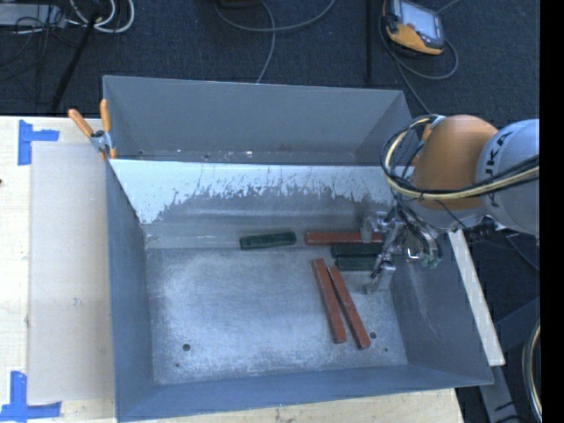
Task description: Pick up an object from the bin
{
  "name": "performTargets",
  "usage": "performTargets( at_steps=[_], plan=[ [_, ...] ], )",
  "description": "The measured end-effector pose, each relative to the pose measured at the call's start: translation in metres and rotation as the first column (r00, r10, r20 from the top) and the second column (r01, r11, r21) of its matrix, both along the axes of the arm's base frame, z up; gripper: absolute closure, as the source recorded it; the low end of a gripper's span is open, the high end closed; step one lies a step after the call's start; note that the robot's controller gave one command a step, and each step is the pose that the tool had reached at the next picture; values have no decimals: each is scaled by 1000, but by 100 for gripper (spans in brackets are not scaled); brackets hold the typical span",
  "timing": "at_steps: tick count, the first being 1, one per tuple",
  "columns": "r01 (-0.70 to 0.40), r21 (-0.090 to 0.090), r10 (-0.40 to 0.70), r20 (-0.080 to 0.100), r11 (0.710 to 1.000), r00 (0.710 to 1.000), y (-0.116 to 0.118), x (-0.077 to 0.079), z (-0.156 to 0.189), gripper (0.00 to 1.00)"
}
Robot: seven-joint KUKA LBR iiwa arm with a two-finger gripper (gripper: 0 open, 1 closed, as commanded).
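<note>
Arm (493,174) enters from right; wrist bent down; end effector (386,267) lowered.

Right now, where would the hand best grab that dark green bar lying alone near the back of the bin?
Probably at the middle of the dark green bar, coming straight down and closing across its narrow width. It lies flat on the bin floor, with nothing against either long side.

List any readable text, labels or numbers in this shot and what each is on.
None can be read in full.
Arm shell: dark lettering beside the orange cover, partly hidden, not legible.
Handheld device outside the bin: screen too small to read.
Bars in the bin: no markings visible.
</note>
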State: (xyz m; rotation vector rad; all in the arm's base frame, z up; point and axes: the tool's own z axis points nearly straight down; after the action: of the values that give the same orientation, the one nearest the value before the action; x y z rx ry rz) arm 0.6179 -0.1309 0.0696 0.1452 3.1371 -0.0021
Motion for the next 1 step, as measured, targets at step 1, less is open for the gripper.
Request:
performTargets(
  at_steps=[1],
  plan=[
    [-1, -1, 1, 6, 1000, 1000, 0, 2, 4, 100]
  ],
)
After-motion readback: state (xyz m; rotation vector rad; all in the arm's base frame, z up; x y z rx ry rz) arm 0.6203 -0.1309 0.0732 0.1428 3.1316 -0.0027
